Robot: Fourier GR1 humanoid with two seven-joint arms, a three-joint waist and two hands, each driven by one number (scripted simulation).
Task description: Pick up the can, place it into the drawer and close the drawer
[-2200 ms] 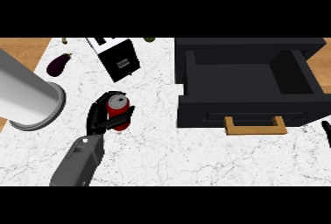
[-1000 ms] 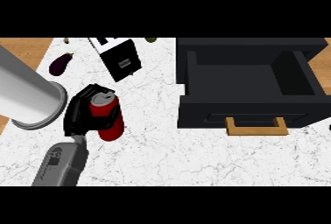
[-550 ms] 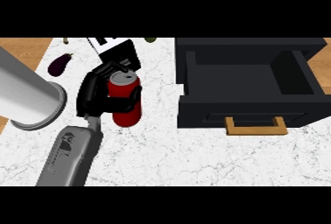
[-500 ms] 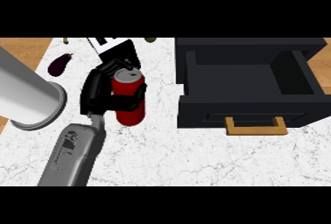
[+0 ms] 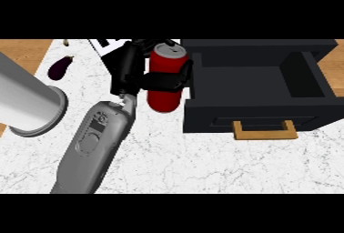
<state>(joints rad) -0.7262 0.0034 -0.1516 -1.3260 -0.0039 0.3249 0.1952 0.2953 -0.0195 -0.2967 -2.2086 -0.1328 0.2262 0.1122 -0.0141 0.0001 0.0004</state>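
A red can (image 5: 163, 86) with a silver top is seen at the upper middle of the frame, grasped by the left hand (image 5: 138, 75), whose black fingers (image 5: 169, 81) are curled round its middle like a band. The can is held roughly upright, its top tilted slightly toward the upper edge, just left of the drawer (image 5: 259, 91) and close against the drawer's left wall; whether it touches that wall cannot be told. The grey forearm (image 5: 94, 145) is seen running from the lower left of the frame up to the hand. The drawer, black and pulled open, is set at the upper right, its hollow facing up and a wooden handle (image 5: 264, 129) fixed on its front, toward the lower edge. Nothing is seen inside the part of the drawer that shows. A white marbled table (image 5: 222, 164) is spread under everything, with wood showing at the upper left and upper right corners. A large grey cylinder (image 5: 27, 102) stands upright at the left edge, its round base on the table. A dark purple eggplant (image 5: 59, 67) is lying at the upper left, well apart from the can. The right hand is not shown in the frame.
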